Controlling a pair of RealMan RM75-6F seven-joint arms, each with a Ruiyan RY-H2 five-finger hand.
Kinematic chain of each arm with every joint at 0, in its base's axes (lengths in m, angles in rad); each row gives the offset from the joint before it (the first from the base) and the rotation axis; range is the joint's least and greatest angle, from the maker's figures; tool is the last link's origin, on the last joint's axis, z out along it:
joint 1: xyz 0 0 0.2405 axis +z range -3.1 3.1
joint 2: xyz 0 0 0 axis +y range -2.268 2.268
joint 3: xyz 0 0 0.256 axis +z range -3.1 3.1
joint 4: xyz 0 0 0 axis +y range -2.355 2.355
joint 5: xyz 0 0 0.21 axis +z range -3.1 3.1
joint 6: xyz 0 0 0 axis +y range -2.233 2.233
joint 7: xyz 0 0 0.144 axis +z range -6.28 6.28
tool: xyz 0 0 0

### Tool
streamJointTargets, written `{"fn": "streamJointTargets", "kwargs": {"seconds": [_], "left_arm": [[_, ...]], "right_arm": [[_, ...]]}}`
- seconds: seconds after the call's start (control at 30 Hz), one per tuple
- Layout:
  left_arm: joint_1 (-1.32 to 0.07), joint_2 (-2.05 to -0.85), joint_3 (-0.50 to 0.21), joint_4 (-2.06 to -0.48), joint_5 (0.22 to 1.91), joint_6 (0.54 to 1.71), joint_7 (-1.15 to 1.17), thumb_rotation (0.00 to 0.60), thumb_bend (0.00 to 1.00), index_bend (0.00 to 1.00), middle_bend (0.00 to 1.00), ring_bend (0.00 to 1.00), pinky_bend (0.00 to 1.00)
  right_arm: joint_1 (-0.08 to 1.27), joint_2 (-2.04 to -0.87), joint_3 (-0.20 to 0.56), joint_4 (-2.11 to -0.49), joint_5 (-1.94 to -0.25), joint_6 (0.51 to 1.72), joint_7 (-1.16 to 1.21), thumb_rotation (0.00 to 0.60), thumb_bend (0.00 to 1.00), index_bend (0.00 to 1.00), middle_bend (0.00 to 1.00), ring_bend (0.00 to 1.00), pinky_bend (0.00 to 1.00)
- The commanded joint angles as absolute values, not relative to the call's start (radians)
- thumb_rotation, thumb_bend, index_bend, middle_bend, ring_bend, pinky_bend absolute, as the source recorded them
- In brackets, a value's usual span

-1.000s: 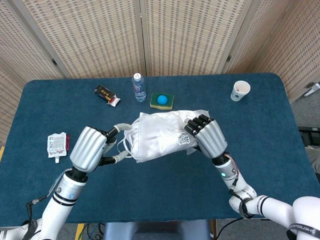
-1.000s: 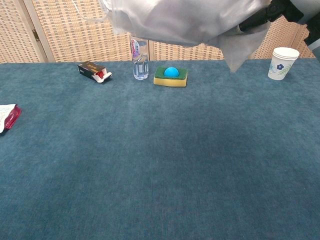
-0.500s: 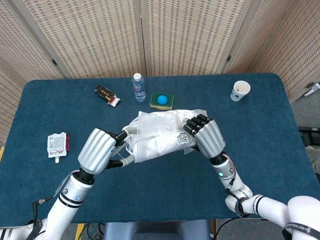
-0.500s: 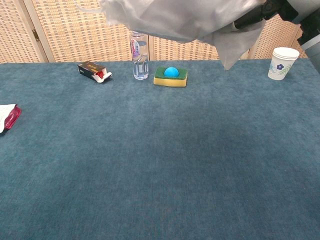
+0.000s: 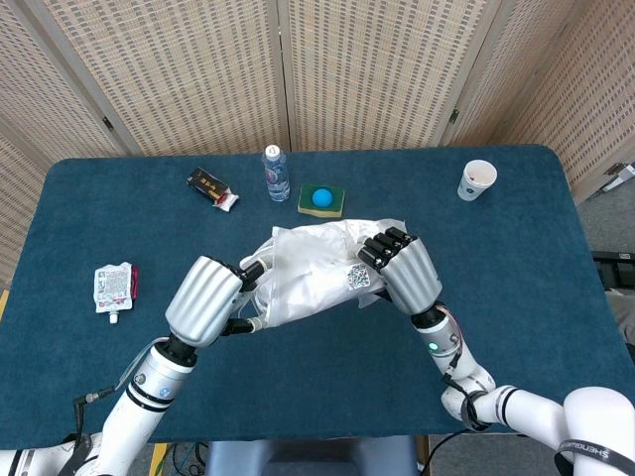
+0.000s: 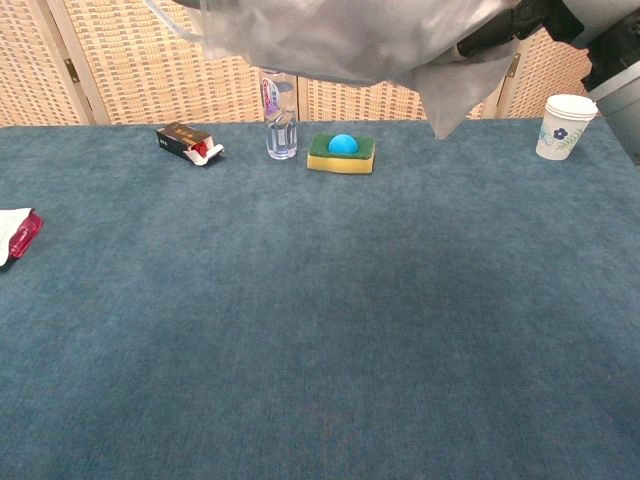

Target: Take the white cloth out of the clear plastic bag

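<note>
The clear plastic bag [image 5: 313, 266] with the white cloth [image 5: 298, 283] inside hangs in the air between my two hands above the middle of the table. My right hand [image 5: 404, 272] grips the bag's right end near a printed label. At the bag's left end my left hand [image 5: 208, 298] has its fingers [image 5: 249, 270] and thumb spread apart. In the chest view the bag [image 6: 340, 35] fills the top edge, with the right hand's dark fingers [image 6: 495, 32] pinching it; the left hand is out of that frame.
Along the far side of the blue table stand a red and black box [image 5: 212, 188], a water bottle [image 5: 276, 174], a sponge with a blue ball [image 5: 320, 199] and a paper cup [image 5: 476, 179]. A pouch [image 5: 113, 286] lies at the left.
My left hand has moved right, up against the bag's left end, and the loose white loops are now bunched in. The right hand and bag have shifted slightly left.
</note>
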State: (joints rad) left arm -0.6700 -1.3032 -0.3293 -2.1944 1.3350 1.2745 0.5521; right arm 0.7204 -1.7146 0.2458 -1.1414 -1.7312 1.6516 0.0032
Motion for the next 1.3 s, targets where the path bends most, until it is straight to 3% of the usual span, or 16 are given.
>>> {"fn": "streamJointTargets", "kwargs": {"seconds": [0.03, 0.47, 0.77, 0.93, 1.07, 1.3], "left_arm": [[-0.671, -1.298, -0.323, -2.189, 1.329, 1.278, 0.561, 0.600, 0.16, 0.32, 1.00, 0.93, 1.00], [-0.688, -1.283, -0.303, -2.183, 1.356, 1.271, 0.586, 0.600, 0.16, 0.33, 1.00, 0.93, 1.00], [-0.703, -1.303, -0.305, -2.167, 1.380, 1.280, 0.579, 0.600, 0.17, 0.50, 1.00, 0.93, 1.00], [-0.702, -1.306, -0.299, -2.163, 1.400, 1.289, 0.567, 0.600, 0.36, 0.53, 1.00, 0.93, 1.00], [-0.701, -1.311, -0.295, -2.159, 1.411, 1.294, 0.561, 0.600, 0.58, 0.55, 1.00, 0.93, 1.00], [-0.697, -1.321, -0.284, -2.147, 1.430, 1.307, 0.561, 0.600, 0.60, 0.61, 1.00, 0.93, 1.00]], "right_arm": [[0.719, -1.713, 0.245, -1.141, -1.731, 1.653, 0.004, 0.600, 0.29, 0.66, 0.74, 0.70, 0.72], [0.726, -1.714, 0.246, -1.149, -1.734, 1.658, 0.005, 0.600, 0.29, 0.66, 0.74, 0.70, 0.72], [0.729, -1.713, 0.244, -1.160, -1.740, 1.659, 0.005, 0.600, 0.29, 0.66, 0.74, 0.70, 0.72], [0.728, -1.712, 0.241, -1.161, -1.739, 1.658, 0.004, 0.600, 0.29, 0.66, 0.74, 0.70, 0.72], [0.729, -1.713, 0.239, -1.160, -1.739, 1.656, 0.005, 0.600, 0.29, 0.66, 0.74, 0.70, 0.72], [0.728, -1.713, 0.238, -1.159, -1.735, 1.652, 0.005, 0.600, 0.29, 0.66, 0.74, 0.70, 0.72]]}}
